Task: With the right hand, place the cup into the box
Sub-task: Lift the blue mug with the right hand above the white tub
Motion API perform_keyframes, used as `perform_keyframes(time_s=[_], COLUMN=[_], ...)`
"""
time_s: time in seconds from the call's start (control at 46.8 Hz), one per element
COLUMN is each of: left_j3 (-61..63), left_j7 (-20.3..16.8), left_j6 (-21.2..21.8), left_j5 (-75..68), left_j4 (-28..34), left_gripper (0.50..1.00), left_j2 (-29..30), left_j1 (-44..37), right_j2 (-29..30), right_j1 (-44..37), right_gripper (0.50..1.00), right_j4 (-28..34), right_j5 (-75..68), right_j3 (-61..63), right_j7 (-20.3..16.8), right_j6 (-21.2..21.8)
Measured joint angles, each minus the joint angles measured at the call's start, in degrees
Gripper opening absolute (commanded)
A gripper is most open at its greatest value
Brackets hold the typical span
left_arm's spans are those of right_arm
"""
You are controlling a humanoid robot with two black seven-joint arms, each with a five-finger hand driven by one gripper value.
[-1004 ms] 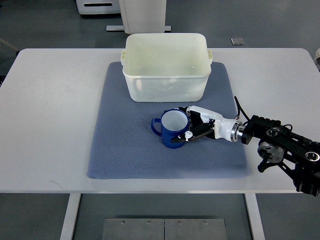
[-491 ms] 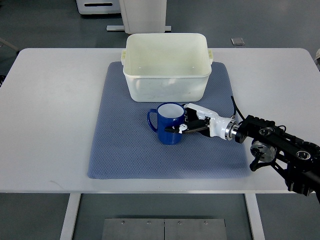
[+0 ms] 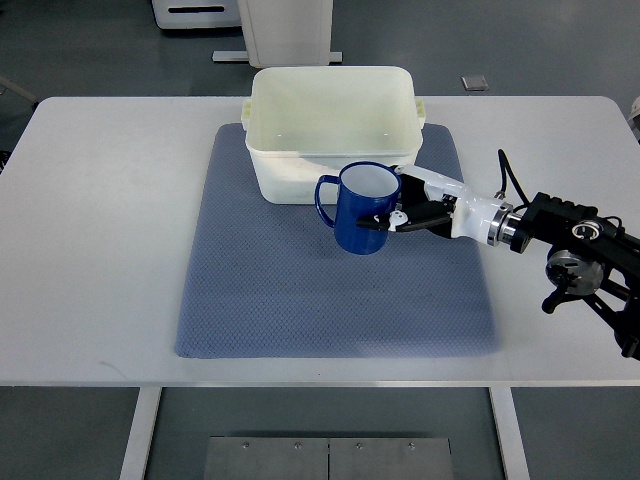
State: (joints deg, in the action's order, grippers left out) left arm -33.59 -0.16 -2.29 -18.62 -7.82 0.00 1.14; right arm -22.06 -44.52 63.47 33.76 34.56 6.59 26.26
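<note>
A white counter (image 3: 110, 230) stands on a grey floor, and a blue-grey textured mat (image 3: 270, 300) covers its middle. At the far edge of the mat sits the box (image 3: 333, 130), a cream plastic tub with small side handles, open at the top and empty as far as can be seen. Just in front of the box's near wall is the cup (image 3: 362, 208), a dark blue mug with a white inside; it overlaps the box's front face in the picture and appears lifted off the mat, tilted a little, with its handle pointing left, away from the arm. The right hand (image 3: 405, 210) grips the cup from its right side: white and black fingers (image 3: 385, 221) curl around the cup's wall about halfway up, and another part of the hand lies against the rim side. Behind the hand the white wrist leads into the black right arm (image 3: 585, 250), which comes in from the picture's right edge over the bare counter, with a cable looping above it.
</note>
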Motion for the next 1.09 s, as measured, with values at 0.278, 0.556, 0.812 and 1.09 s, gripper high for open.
perform_keyframes(time_s=[0.278,0.556,0.812,1.09], left_j3=[-0.04,0.0,-0.03,-0.01], left_j7=[0.01,0.03,0.0,0.01], left_j6=[0.0,0.0,0.0,0.0], left_j5=[0.0,0.0,0.0,0.0], left_j4=[0.0,0.0,0.0,0.0], left_gripper=[1.0,1.0,1.0,1.0], left_j2=[0.0,0.0,0.0,0.0], left_j1=[0.01,0.01,0.01,0.01], right_j2=[-4.39,-2.97,2.72,8.79], right_j1=[-7.06,-14.37,-17.55,-18.75], right_gripper=[0.5,0.5,0.5,0.5], right_j4=[-0.08,-7.28,-14.94,-21.62], right_j5=[-6.17,-8.29,-9.42,-9.34], right_j3=[1.86,1.66,1.29,1.07], right_j7=[-1.25,-3.67,-5.9,-7.1], right_j6=[0.6,-2.81,-8.94,-17.71])
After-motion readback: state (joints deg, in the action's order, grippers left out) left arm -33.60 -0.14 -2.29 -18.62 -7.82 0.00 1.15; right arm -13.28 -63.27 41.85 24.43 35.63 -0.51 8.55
